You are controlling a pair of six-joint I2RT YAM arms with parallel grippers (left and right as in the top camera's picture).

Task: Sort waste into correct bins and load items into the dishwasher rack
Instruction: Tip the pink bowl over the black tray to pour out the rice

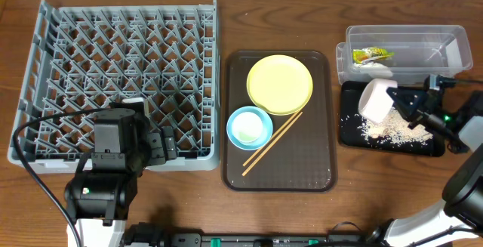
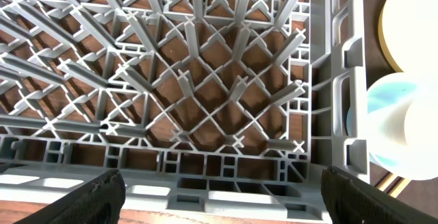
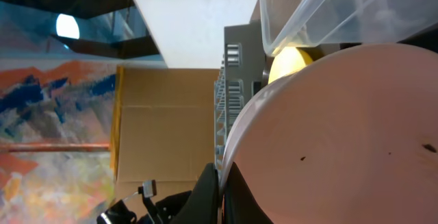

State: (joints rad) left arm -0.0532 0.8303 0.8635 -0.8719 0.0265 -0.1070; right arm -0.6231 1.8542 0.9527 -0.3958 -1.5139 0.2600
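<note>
My right gripper is shut on the rim of the white bowl and holds it tipped on its side over the black tray. Rice scraps lie in that tray. In the right wrist view the bowl fills the lower right of the frame, its rim pinched between the jaws. The clear tub holds the green-and-yellow wrapper. The yellow plate, the light-blue bowl with a white cup in it, and the chopsticks lie on the brown tray. My left gripper is open and empty over the near right corner of the grey rack.
The brown serving tray sits between the rack and the bins. The rack holds nothing. In the left wrist view the blue bowl and the plate show just past the rack's right wall.
</note>
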